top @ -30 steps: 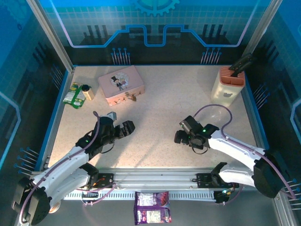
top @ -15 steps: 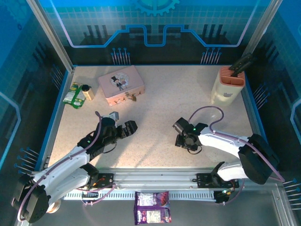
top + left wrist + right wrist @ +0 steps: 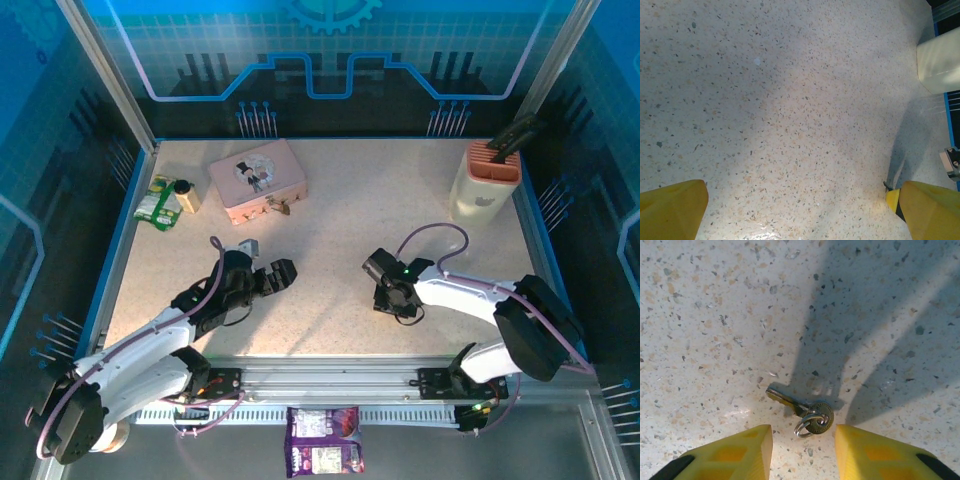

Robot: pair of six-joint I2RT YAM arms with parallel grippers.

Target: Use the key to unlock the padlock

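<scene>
The key (image 3: 801,411) is a small dark metal key with a round head and a silver ring. It lies flat on the speckled table just ahead of my right gripper (image 3: 803,441). The yellow fingers stand apart on either side of the key's head and touch nothing. In the top view my right gripper (image 3: 391,298) points down at the table right of centre and hides the key. The padlock (image 3: 277,207), tiny and brass-gold, rests against the front edge of the pink tin (image 3: 257,177) at the back left. My left gripper (image 3: 281,272) hovers wide open over bare table (image 3: 790,125), far from both.
A white holder with an orange top (image 3: 484,180) stands at the back right, and its pale side (image 3: 940,62) appears in the left wrist view. A green packet (image 3: 156,203) and a small bottle (image 3: 186,195) lie left of the tin. A purple packet (image 3: 323,441) sits below the front rail.
My right gripper has moved left and tipped down over the key, and its jaws have narrowed. The left gripper has crept slightly to the right, still wide open.
</scene>
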